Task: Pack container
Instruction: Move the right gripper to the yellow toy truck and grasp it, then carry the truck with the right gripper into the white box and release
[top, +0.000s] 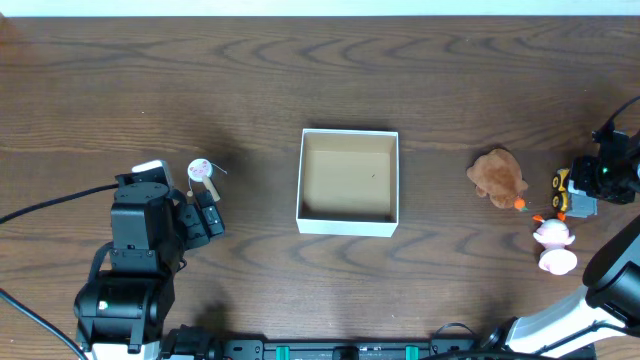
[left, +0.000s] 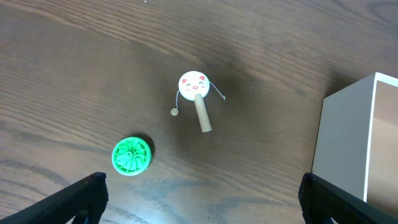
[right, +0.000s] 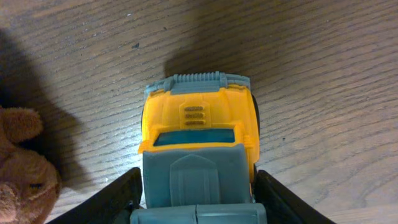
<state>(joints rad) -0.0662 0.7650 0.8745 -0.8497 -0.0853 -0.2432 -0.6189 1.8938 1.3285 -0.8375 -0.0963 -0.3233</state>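
The container (top: 348, 182) sits at the middle of the wooden table (top: 450, 80), square and shallow, its white walls upright and its open top facing the overhead camera. Inside it only the brown cardboard floor shows, from wall to wall. All the toys lie on the table outside it. One white wall of the box also shows at the right edge of the left wrist view (left: 348, 143).

To the container's left lies a small rattle drum with a pig face (left: 194, 87), its stick on the wood. A round green disc (left: 132, 155) lies apart from it. The left gripper (left: 202, 186) hangs above these two with its fingers spread wide and nothing between them.

Well to the right of the box, a brown plush animal (top: 497, 178) lies on its own. A tiny orange piece (top: 520, 205) lies just beside it, and a pink-and-white figure (top: 553, 245) lies nearer the front edge.

The right gripper (top: 578, 193) is down over a yellow truck (right: 199, 134) with a grey back. Its fingers (right: 118, 199) are closed in against the truck's two sides. The truck is near the plush, whose fur fills the left edge of the right wrist view.
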